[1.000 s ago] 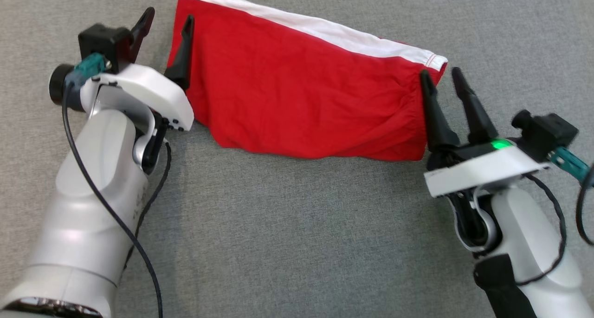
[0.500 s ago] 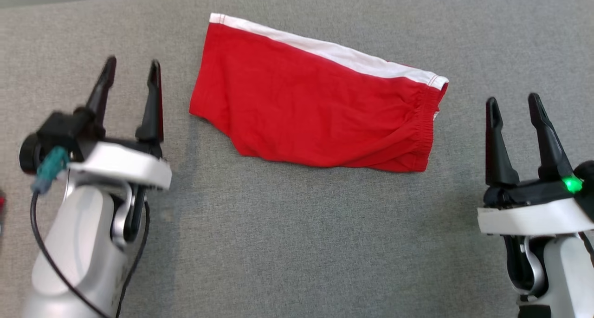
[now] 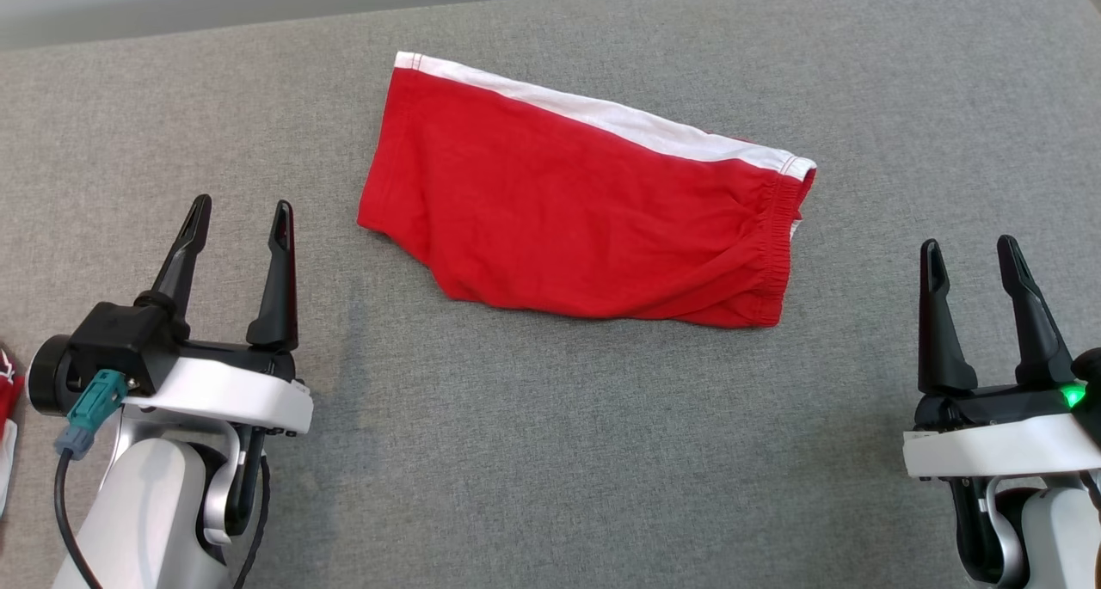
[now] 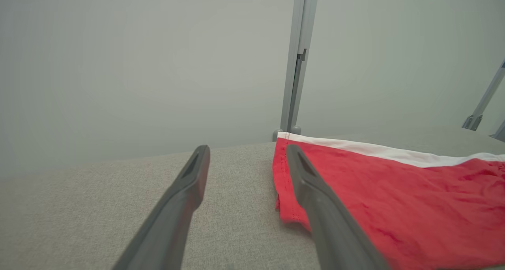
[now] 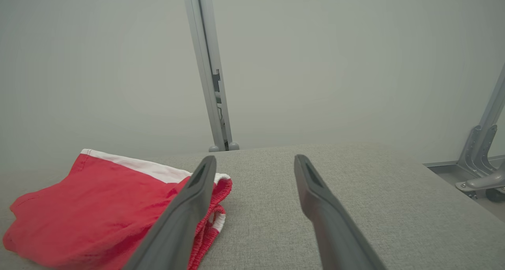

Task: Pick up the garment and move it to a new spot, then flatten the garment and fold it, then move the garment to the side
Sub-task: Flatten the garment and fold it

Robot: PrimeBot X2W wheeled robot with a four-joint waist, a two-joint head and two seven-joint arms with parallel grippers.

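Garment (image 3: 585, 219) looks folded, flat on bench (image 3: 550, 451), btwn the arms. L pincer (image 3: 242, 205) & R pincer (image 3: 968, 243) both wide open, empty, apart from cloth. Prob. next: pinch both short ends low, shift sideways w/o undoing fold.

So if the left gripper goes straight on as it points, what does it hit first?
Probably nothing: the left gripper points left of the garment, over bare grey surface. Its right finger might brush the hem; depth is unclear.
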